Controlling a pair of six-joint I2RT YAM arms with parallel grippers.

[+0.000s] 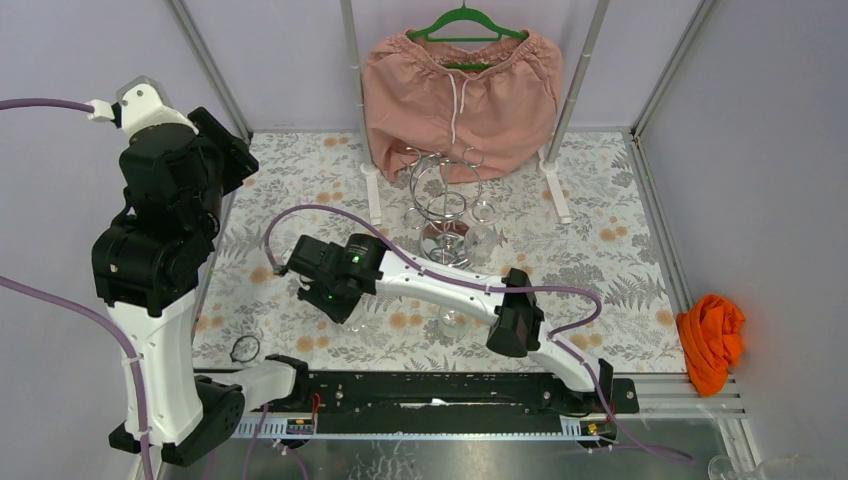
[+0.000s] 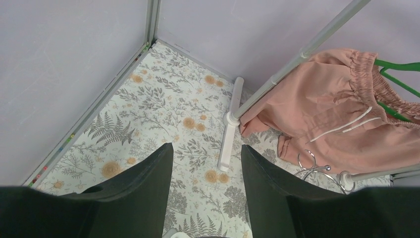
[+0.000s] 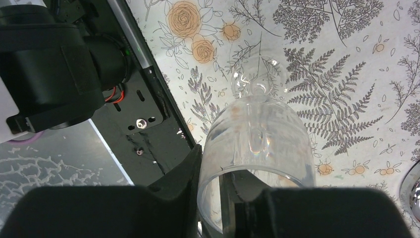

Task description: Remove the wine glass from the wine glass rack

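Observation:
The wine glass is clear, and I see it from its rim towards its stem and foot, low over the floral mat. My right gripper is shut on its rim wall, one finger outside and one inside the bowl. In the top view this gripper is at the mat's front left, well away from the chrome wine glass rack. I cannot make out the glass there. My left gripper is open and empty, raised high at the left. A loop of the rack shows beside it.
Pink shorts hang on a green hanger from the white clothes rail behind the rack, its feet on the mat. An orange cloth lies at the right edge. The black base rail is close beside the glass. A small dark ring lies front left.

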